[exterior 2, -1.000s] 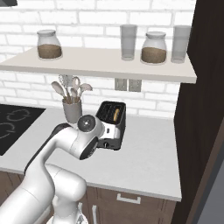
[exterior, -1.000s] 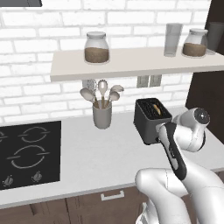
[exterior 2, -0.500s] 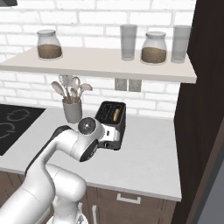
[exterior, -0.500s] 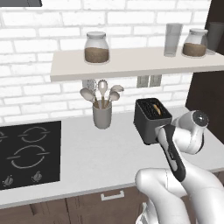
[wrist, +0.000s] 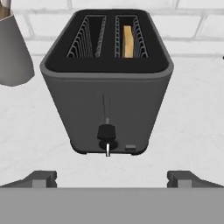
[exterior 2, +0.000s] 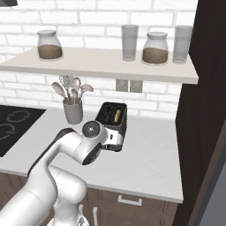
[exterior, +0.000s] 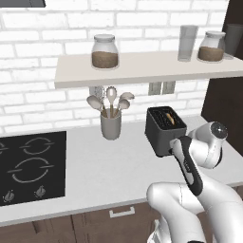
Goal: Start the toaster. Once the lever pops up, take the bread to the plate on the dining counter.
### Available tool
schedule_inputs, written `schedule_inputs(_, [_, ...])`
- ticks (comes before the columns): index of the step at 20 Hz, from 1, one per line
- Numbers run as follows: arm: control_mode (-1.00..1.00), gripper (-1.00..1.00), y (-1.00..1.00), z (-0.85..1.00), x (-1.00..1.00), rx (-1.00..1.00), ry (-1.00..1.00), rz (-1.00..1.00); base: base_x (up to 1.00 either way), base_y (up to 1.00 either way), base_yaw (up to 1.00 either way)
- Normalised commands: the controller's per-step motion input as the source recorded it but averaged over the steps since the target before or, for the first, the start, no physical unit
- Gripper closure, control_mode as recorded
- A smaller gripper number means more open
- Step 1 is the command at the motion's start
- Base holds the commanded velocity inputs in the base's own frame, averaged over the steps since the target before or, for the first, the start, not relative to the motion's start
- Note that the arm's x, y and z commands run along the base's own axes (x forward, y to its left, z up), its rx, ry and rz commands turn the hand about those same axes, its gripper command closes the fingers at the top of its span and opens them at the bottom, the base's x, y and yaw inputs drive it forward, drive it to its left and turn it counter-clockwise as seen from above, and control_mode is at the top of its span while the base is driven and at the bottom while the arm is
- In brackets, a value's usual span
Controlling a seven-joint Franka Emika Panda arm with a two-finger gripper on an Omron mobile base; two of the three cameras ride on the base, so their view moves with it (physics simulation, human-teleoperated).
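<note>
A dark grey two-slot toaster (wrist: 107, 83) stands on a pale kitchen worktop (exterior: 109, 166) against a white brick wall, and everything here is placed in relation to it. A slice of tan bread (wrist: 127, 41) sits upright inside one slot, the right-hand slot as seen from the hand camera; the other slot holds nothing. On the narrow end face turned toward the robot, a small black lever knob (wrist: 106, 131) sits low on its vertical track, just above a round dial. The gripper (wrist: 113, 179) hovers just in front of that end face, level with the base of the toaster, its two dark fingertips (wrist: 43, 178) spread wide apart, gripping nothing and touching nothing. To one side of the toaster, toward the hob, a grey utensil holder (exterior: 110, 124) with spoons and a whisk stands on the worktop. Farther that way lies a black hob (exterior: 29, 165). Above the toaster runs a wall shelf (exterior: 142, 66) carrying jars with brown contents and tall glasses.
</note>
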Motion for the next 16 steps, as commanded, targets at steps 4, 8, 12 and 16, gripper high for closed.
schedule_inputs(4, [-1.00,-1.00,0.00,-0.09,0.00,0.00,-0.09,0.00,0.00,0.00,0.00])
schedule_inputs(8, [-1.00,-1.00,-0.12,-0.07,0.00,0.00,-0.06,0.00,0.00,0.00,0.00])
schedule_inputs(12, [-1.00,-1.00,-0.09,-0.04,0.00,0.00,-0.03,0.00,0.00,0.00,0.00])
schedule_inputs(16, [-1.00,-1.00,-0.01,-0.02,0.00,0.00,-0.04,0.00,0.00,0.00,0.00])
